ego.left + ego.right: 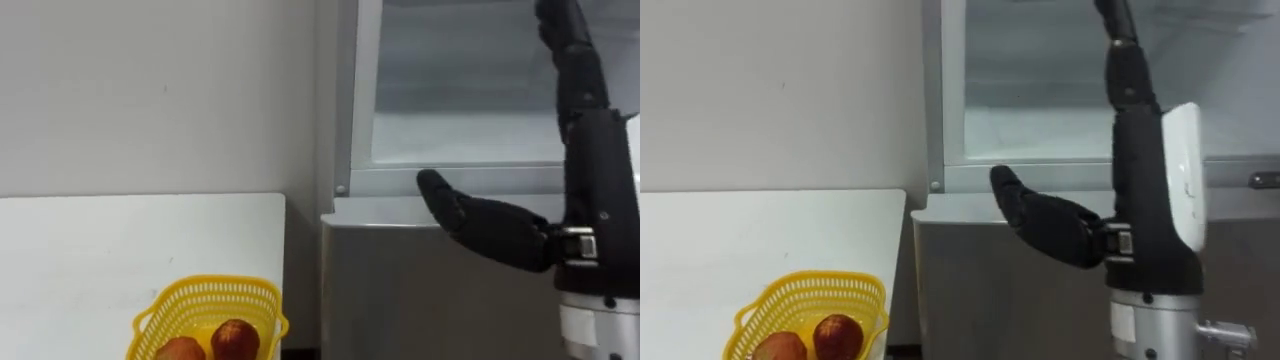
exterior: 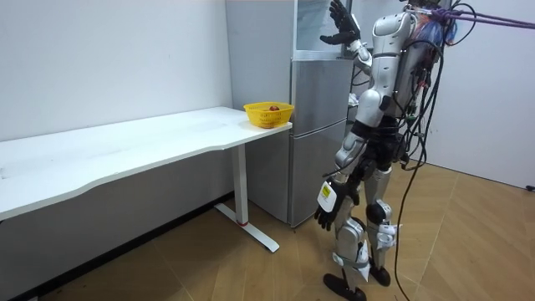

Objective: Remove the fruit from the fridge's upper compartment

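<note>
The upper fridge compartment (image 1: 460, 90) stands open, showing a pale white inside and a grey frame on its left. My right hand (image 1: 500, 230) is raised in front of its lower edge, open, with its fingers (image 1: 575, 60) pointing straight up and the thumb stretched out to the left. It holds nothing. In the room view I stand close to the fridge (image 2: 318, 142) with this right hand (image 2: 338, 27) up at the top compartment. My left hand (image 2: 328, 209) hangs by my thigh with relaxed fingers, holding nothing.
A yellow basket (image 1: 200, 295) with two reddish fruits (image 1: 235, 340) sits on the corner of the white table (image 1: 120, 240) left of the fridge. The grey lower fridge door (image 1: 420, 290) is shut. A narrow gap separates table and fridge.
</note>
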{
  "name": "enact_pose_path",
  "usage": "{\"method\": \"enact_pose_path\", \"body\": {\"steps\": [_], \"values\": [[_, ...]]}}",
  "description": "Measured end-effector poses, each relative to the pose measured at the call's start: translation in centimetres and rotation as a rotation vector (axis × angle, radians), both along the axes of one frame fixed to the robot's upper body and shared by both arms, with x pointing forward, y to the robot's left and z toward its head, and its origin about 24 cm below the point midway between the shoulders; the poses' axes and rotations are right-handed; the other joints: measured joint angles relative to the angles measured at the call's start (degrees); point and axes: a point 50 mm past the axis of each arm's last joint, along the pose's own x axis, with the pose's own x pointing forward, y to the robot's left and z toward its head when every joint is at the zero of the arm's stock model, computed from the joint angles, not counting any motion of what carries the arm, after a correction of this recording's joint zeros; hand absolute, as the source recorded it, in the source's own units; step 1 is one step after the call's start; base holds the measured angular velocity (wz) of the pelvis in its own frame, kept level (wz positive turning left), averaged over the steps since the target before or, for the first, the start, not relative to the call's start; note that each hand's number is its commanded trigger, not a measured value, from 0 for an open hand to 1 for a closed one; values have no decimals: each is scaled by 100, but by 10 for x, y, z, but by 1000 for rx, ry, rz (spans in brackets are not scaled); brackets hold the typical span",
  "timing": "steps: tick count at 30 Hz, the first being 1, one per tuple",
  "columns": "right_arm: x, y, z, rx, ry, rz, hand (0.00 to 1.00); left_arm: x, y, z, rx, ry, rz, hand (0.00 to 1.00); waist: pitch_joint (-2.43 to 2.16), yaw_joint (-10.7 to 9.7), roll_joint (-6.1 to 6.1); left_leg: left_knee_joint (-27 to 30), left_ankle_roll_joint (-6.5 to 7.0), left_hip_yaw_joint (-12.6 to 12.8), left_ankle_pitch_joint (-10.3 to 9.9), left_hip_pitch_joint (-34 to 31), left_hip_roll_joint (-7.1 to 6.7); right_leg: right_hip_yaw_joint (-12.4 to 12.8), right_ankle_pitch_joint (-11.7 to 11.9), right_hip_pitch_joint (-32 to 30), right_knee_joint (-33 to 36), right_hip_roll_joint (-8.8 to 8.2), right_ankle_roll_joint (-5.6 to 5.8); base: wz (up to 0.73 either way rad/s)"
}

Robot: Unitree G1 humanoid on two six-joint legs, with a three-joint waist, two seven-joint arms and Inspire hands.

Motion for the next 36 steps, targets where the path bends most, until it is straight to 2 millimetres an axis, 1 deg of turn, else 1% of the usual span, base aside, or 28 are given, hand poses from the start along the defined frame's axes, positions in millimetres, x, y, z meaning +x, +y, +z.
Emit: {"method": "enact_pose_path", "body": {"steps": [2, 3, 4, 5, 7, 11, 15, 19, 24, 29, 31, 36], "values": [[-3, -5, -5, 14, 11, -29, 0, -3, 0, 0, 1, 7, 3, 0, 10, -67, 20, -4, 0, 4, -1, 0, 6, 22, 0, -21, 12, -1, 0, -7], [-5, -7, -8, 22, 14, -45, 0, -5, 0, 0, 1, 11, 4, 0, 20, -75, 42, 1, 0, 41, -1, -2, 17, 83, 0, -59, 37, 3, 0, -22], [-6, -9, -9, 26, 14, -55, 0, -5, 0, 0, 1, 10, 6, 0, 40, -69, 71, 4, 0, 101, -1, -13, 34, 137, -1, -114, 91, 8, -1, -23], [-7, -10, -10, 27, 13, -58, 0, -5, 0, 0, 1, 8, 9, 0, 46, -79, 81, 5, -1, 120, -2, -26, 38, 142, -1, -131, 89, 9, -1, -16], [-9, -16, -9, 24, -4, -91, 0, -4, 1, 1, 1, -6, 21, 0, 39, -184, 108, 59, 2, 146, -3, -97, 39, 144, -2, -226, 76, 7, -3, -2], [-13, -25, -11, 38, -20, -146, 0, -6, 1, 1, 0, -9, 22, 0, 36, -259, 123, 91, 2, 161, -3, -90, 38, 156, -5, -228, 60, 11, -8, 0], [-18, -30, -23, 47, 25, -178, 0, -8, 1, 1, -3, -12, 52, 0, 28, -352, 136, 70, 1, 191, -3, -70, 46, 156, -4, -206, 14, 23, -10, -1], [-22, -35, -38, 54, 82, -213, 0, -12, 1, 1, -6, -5, 73, 0, 17, -360, 155, 30, -12, 299, -11, -27, 66, 224, -1, -196, -10, 45, -13, -9], [-20, -37, -45, 55, 116, -226, 0, -11, 1, 1, -8, -7, 78, 0, 17, -372, 150, 0, -24, 312, -18, 6, 61, 275, -1, -191, -21, 60, -14, -5], [-17, -37, -61, 48, 196, -229, 0, -11, 1, 1, -5, -2, 79, 0, 22, -358, 124, -53, -31, 355, -23, 70, 58, 313, -2, -175, -23, 65, -14, -4], [-16, -34, -67, 39, 236, -209, 0, -11, 1, 1, -5, -3, 79, 0, 33, -359, 106, -80, -30, 360, -23, 78, 60, 320, -2, -182, -24, 62, -13, -2], [-17, -34, -79, 25, 305, -200, 0, -11, 1, 1, -5, -4, 79, 0, 28, -359, 78, -101, -30, 365, -22, 77, 60, 332, -3, -198, -33, 58, -12, 0]]}}
